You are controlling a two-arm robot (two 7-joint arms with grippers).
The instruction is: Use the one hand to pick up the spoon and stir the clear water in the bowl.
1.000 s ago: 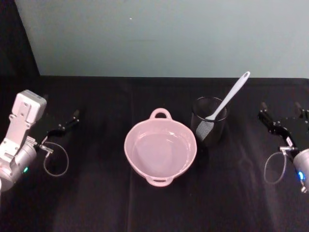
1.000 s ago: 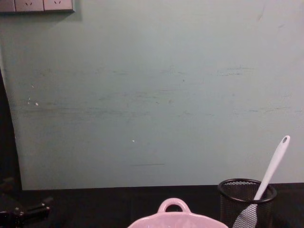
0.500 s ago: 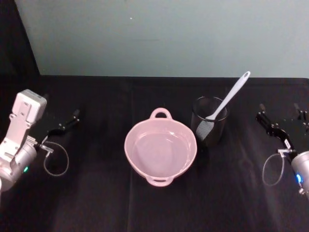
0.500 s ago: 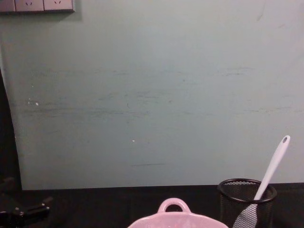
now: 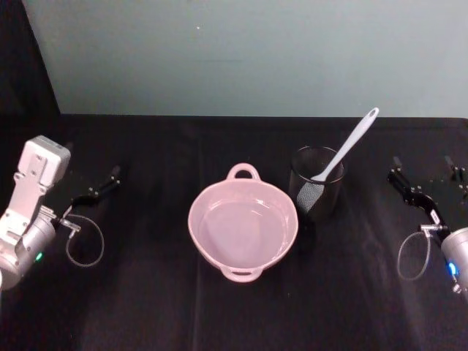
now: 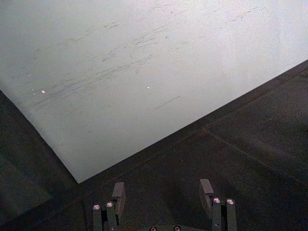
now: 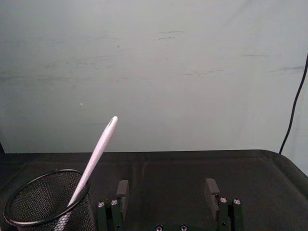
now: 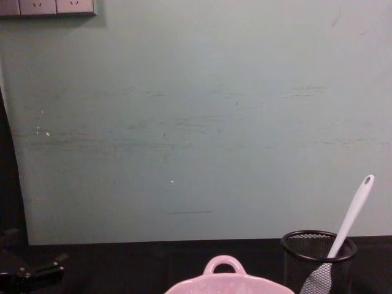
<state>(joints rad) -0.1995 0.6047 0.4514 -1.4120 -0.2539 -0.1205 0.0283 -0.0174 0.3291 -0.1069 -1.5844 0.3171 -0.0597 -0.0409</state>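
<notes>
Two claws: both sit low at the outer edges of the worktop (image 5: pixel 146 307), neither touching anything.
Right claw (image 5: pixel 428 179): fingers spread apart with nothing between them, resting to the right of the mesh cup and well apart from it; in its own wrist view the right claw (image 7: pixel 166 190) faces the back wall with the cup off to one side.
Left claw (image 5: pixel 91 189): far left of the worktop, parked; its wrist view shows the fingers (image 6: pixel 118 195) apart, holding nothing.
Spoon (image 5: pixel 344 153): standing tilted in the mesh cup (image 5: pixel 316 183), scoop down inside, handle leaning up and out toward the right rear.
Bowl (image 5: pixel 243 225): centre of the worktop, just beside the cup on its left, upright, with clear water inside.
Done so far: nothing that shows; the spoon is not yet picked up and the water lies unstirred.
Left to do: by my reading, all of it. Reach the handle, close on it, lift the spoon clear of the cup, carry it across to the bowl, dip and stir.
</notes>
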